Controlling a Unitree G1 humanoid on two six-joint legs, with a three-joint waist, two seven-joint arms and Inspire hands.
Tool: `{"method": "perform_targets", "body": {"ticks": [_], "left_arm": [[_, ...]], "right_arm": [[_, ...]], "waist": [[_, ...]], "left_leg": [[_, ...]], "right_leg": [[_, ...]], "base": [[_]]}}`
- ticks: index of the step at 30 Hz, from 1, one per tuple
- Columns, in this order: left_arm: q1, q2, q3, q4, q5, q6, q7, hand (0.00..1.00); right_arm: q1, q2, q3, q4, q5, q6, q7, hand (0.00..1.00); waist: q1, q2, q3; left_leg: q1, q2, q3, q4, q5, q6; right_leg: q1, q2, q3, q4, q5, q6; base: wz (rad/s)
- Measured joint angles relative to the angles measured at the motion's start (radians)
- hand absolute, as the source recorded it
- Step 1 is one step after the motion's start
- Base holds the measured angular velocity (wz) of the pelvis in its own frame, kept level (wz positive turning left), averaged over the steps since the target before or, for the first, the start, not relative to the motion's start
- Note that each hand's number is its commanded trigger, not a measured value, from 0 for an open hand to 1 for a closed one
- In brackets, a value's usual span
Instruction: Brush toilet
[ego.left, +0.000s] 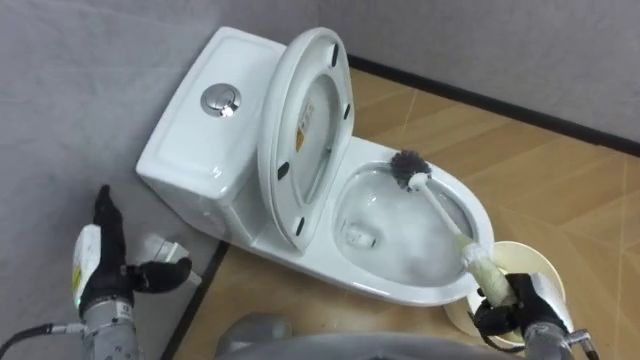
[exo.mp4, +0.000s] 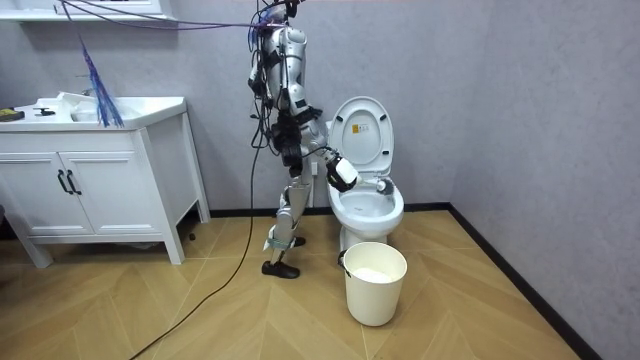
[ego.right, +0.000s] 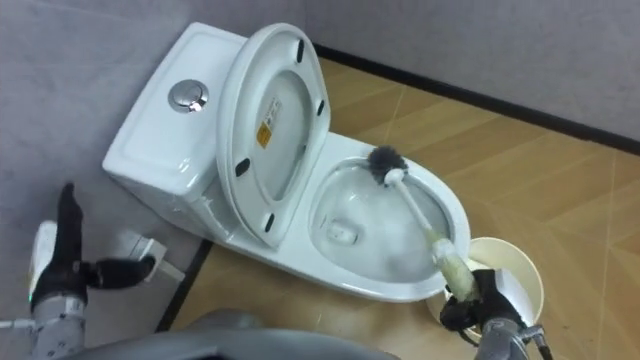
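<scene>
A white toilet (ego.left: 200, 130) stands against the grey wall with its seat and lid (ego.left: 305, 130) raised. My right hand (ego.left: 505, 305) is shut on the pale handle of a toilet brush (ego.left: 440, 215) at the bowl's near rim. The dark bristle head (ego.left: 408, 168) rests against the far inner rim of the bowl (ego.left: 400, 235). My left hand (ego.left: 105, 265) hangs open at the lower left beside the tank, holding nothing. In the room view I stand beside the toilet (exo.mp4: 365, 195), at its left in that view, with the right hand (exo.mp4: 342, 170) reaching over the bowl.
A cream bucket (ego.left: 530, 270) stands on the wood floor just in front of the bowl, also seen as the bucket (exo.mp4: 375, 282) in the room view. A white vanity cabinet (exo.mp4: 95, 180) stands at the room view's left. A white plug (ego.left: 160, 245) lies by the wall.
</scene>
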Motion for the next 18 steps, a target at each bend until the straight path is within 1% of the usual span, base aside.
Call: {"method": "perform_targets", "body": {"ticks": [1, 2, 3, 4, 6, 7, 8, 9, 11, 13, 14, 16, 18], "left_arm": [[-0.008, 0.000, 0.000, -0.013, 0.017, 0.000, 0.003, 0.00], [-0.017, 0.000, -0.001, -0.052, 0.050, -0.001, 0.007, 0.00], [-0.023, 0.003, -0.001, -0.091, 0.073, -0.010, 0.021, 0.00], [-0.030, 0.005, 0.000, -0.106, 0.079, -0.015, 0.029, 0.00], [-0.071, 0.016, 0.000, -0.133, 0.088, -0.028, 0.059, 0.00], [-0.078, 0.018, 0.000, -0.134, 0.089, -0.033, 0.065, 0.00], [-0.091, 0.021, -0.003, -0.134, 0.095, -0.038, 0.071, 0.00], [-0.100, 0.027, -0.012, -0.134, 0.097, -0.038, 0.073, 0.00], [-0.116, 0.039, -0.040, -0.134, 0.103, -0.038, 0.076, 0.00], [-0.138, 0.049, -0.069, -0.134, 0.108, -0.038, 0.077, 0.00], [-0.143, 0.059, -0.087, -0.134, 0.106, -0.038, 0.077, 0.00], [-0.146, 0.063, -0.108, -0.134, 0.103, -0.038, 0.075, 0.00], [-0.155, 0.063, -0.131, -0.134, 0.101, -0.038, 0.059, 0.00]], "right_arm": [[0.001, 0.000, 0.000, 0.009, -0.021, 0.000, 0.004, 1.00], [0.002, 0.000, 0.000, 0.026, -0.060, 0.000, 0.011, 1.00], [0.009, -0.001, 0.000, 0.031, -0.082, 0.000, 0.022, 1.00], [0.008, -0.001, 0.001, 0.038, -0.089, 0.000, 0.026, 1.00], [0.004, -0.001, 0.002, 0.089, -0.120, 0.001, 0.037, 1.00], [0.004, -0.001, 0.002, 0.099, -0.127, 0.002, 0.040, 1.00], [0.005, -0.002, 0.002, 0.111, -0.135, 0.001, 0.047, 1.00], [0.003, -0.003, 0.005, 0.124, -0.149, 0.001, 0.050, 1.00], [-0.009, -0.007, 0.010, 0.154, -0.167, 0.001, 0.059, 1.00], [-0.012, -0.010, 0.012, 0.167, -0.183, 0.009, 0.068, 1.00], [-0.013, -0.013, 0.018, 0.166, -0.187, 0.015, 0.071, 1.00], [-0.012, -0.014, 0.018, 0.165, -0.195, 0.017, 0.074, 1.00], [-0.015, -0.015, 0.018, 0.165, -0.202, 0.020, 0.081, 1.00]], "waist": [[0.000, -0.001, 0.0002], [-0.001, -0.004, 0.0009], [-0.001, -0.004, 0.0013], [0.000, -0.005, 0.0013], [-0.001, -0.007, 0.0024], [-0.001, -0.008, 0.0028], [-0.005, -0.003, 0.0005], [-0.017, -0.006, 0.0025], [-0.025, -0.006, 0.0027], [-0.035, -0.007, 0.0033], [-0.039, -0.007, 0.0031], [-0.054, -0.008, 0.0036], [-0.057, -0.013, 0.0059]], "left_leg": [[-0.001, 0.000, 0.001, 0.001, 0.000, 0.000], [-0.001, 0.000, 0.002, 0.001, 0.000, 0.000], [-0.002, 0.000, 0.002, 0.000, 0.000, 0.000], [-0.001, 0.000, 0.003, 0.000, 0.000, 0.000], [0.002, 0.000, 0.005, -0.005, 0.000, 0.000], [0.002, 0.000, 0.004, -0.005, 0.000, 0.000], [0.003, 0.001, 0.004, -0.005, 0.000, 0.000], [0.004, 0.001, 0.004, -0.005, 0.000, 0.000], [0.003, 0.001, 0.004, -0.005, 0.000, 0.000], [0.002, 0.001, 0.003, -0.005, 0.000, 0.000], [0.003, 0.001, 0.003, -0.006, 0.000, 0.000], [0.005, 0.001, 0.006, -0.009, 0.000, 0.000], [0.015, 0.005, 0.022, -0.017, 0.001, 0.000]], "right_leg": [[0.000, 0.000, 0.000, 0.000, 0.000, 0.000], [-0.002, 0.000, 0.000, 0.000, 0.000, 0.000], [-0.002, 0.000, 0.000, 0.000, 0.000, 0.000], [-0.002, 0.000, 0.001, 0.000, 0.000, 0.000], [-0.002, 0.000, 0.008, 0.000, 0.000, 0.000], [-0.002, 0.000, 0.008, 0.000, 0.000, 0.000], [-0.001, 0.000, 0.010, -0.002, 0.000, 0.000], [-0.003, 0.001, 0.017, -0.002, 0.000, 0.000], [-0.005, 0.001, 0.018, -0.002, 0.000, 0.000], [-0.006, 0.001, 0.017, -0.002, 0.000, 0.000], [-0.006, 0.001, 0.017, -0.002, 0.000, 0.000], [-0.006, 0.000, 0.019, -0.002, 0.000, 0.000], [-0.007, 0.000, 0.036, -0.002, 0.000, 0.000]], "base": [[0.00], [0.00], [0.00], [0.00], [-0.05], [-0.05], [-0.04], [-0.04], [0.00], [0.00], [0.00], [-0.04], [-0.19]]}}
